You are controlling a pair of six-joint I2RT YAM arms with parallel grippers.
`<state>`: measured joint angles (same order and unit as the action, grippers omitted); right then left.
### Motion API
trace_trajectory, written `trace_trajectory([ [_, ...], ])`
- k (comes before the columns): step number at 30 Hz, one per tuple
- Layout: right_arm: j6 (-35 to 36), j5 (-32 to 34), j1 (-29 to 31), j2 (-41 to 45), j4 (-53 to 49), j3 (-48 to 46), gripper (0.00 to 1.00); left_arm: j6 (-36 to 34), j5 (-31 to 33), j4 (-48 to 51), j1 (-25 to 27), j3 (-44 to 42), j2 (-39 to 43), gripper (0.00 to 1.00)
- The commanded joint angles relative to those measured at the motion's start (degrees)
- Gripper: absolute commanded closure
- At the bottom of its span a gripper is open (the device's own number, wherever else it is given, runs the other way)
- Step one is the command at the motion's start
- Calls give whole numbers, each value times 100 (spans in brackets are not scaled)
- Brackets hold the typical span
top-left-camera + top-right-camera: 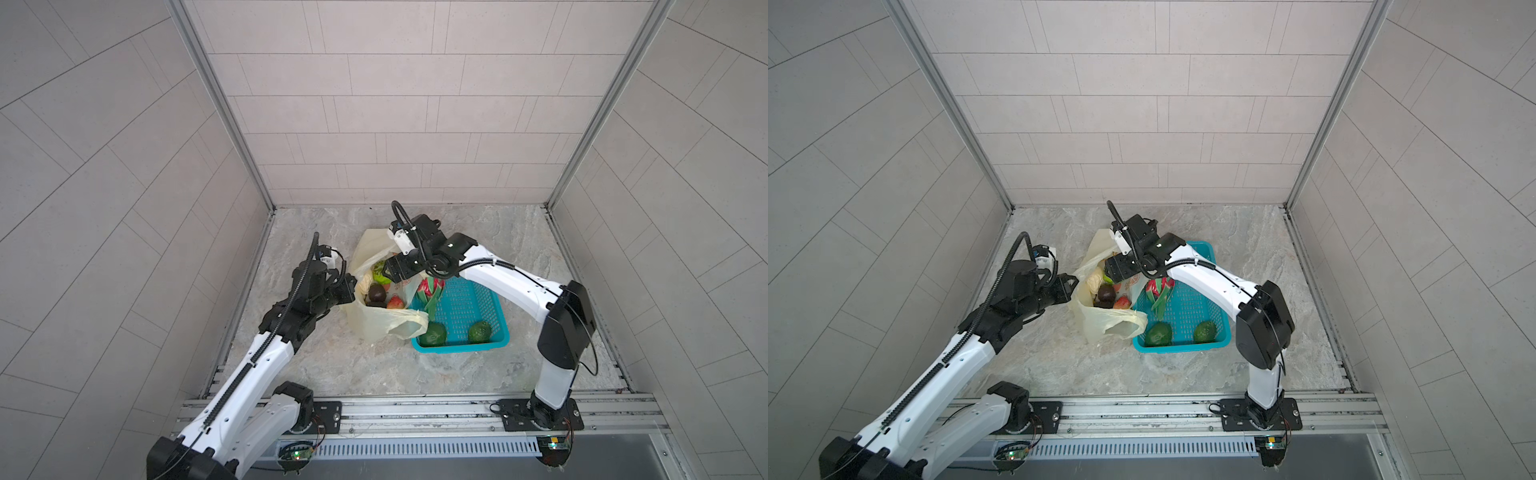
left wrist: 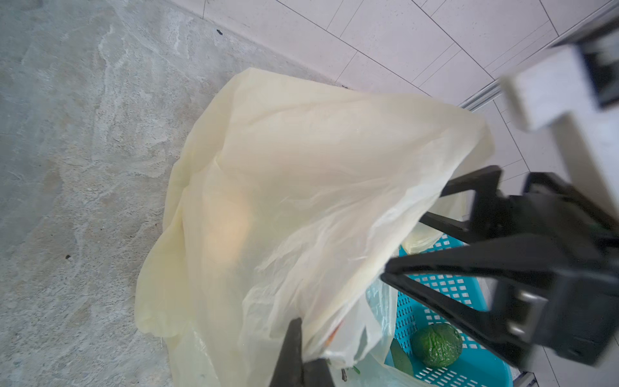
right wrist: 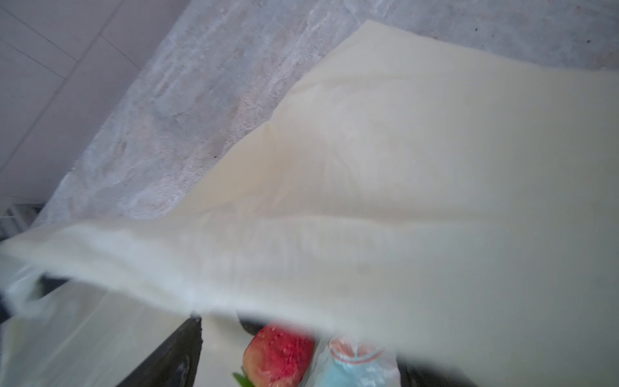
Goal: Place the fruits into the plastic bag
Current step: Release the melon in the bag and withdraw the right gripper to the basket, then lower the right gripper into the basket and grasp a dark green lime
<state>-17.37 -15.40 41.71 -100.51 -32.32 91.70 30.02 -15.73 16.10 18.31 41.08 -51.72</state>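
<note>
Cream-yellow plastic bag [image 1: 384,324] stands open near the middle of a grey marbled table [image 1: 519,257], its mouth facing upward, with a teal perforated basket [image 1: 469,307] touching its right side. Two white and black robot arms reach toward the bag from the near edge.

The left gripper [image 1: 349,291] is clenched on the left rim of the bag, holding that side of the mouth up. The left wrist view shows the thin crinkled plastic [image 2: 301,201] rising into the closed jaws.

The right gripper [image 1: 388,272] hangs over the far side of the bag's mouth. Its jaws stand spread apart, as the left wrist view shows [image 2: 435,234], and nothing is held between them. Directly beneath it a bright green fruit [image 1: 378,270] lies inside the bag.

Other fruits also lie in the bag: a dark purple one [image 1: 376,292] and a red apple [image 1: 395,302] side by side. The right wrist view is mostly blurred bag plastic, with the apple [image 3: 278,355] showing below its edge.

Three fruits are in the basket. A pink-red dragon fruit [image 1: 430,291] with green tips leans at the basket's left side, next to the bag. Two dark green bumpy avocados sit along the basket's near wall: one [image 1: 432,334] at the left corner, partly under a drooping bag handle [image 1: 409,322], the other [image 1: 480,331] farther right, apart from the first.

In both top views the bag and basket sit between the two arms, the basket [image 1: 1187,307] lying under the right arm's forearm.
</note>
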Motion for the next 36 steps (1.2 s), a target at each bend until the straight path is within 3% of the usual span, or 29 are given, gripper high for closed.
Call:
trace_trajectory([
  [1,-132,-623,-5,696,635,-539,14,21,44,-140,39,137,-15,100],
  [10,-186,-567,-169,2224,713,-1748,14,9,53,-165,50,100,-31,100],
  [14,-383,49,-522,2983,628,-2317,14,4,68,-168,50,105,-16,100],
  [18,-930,1257,-1044,3604,199,-2901,14,-22,77,-168,50,94,-33,100],
  [23,-835,1792,-1207,3579,-928,-3189,16,-53,89,-176,51,143,-75,100],
  [27,-887,1719,-1173,3477,-1615,-3498,16,-75,113,-192,55,136,-116,100],
  [36,-1054,1629,-1051,3051,-1821,-4226,19,-50,95,-282,59,76,-203,100],
])
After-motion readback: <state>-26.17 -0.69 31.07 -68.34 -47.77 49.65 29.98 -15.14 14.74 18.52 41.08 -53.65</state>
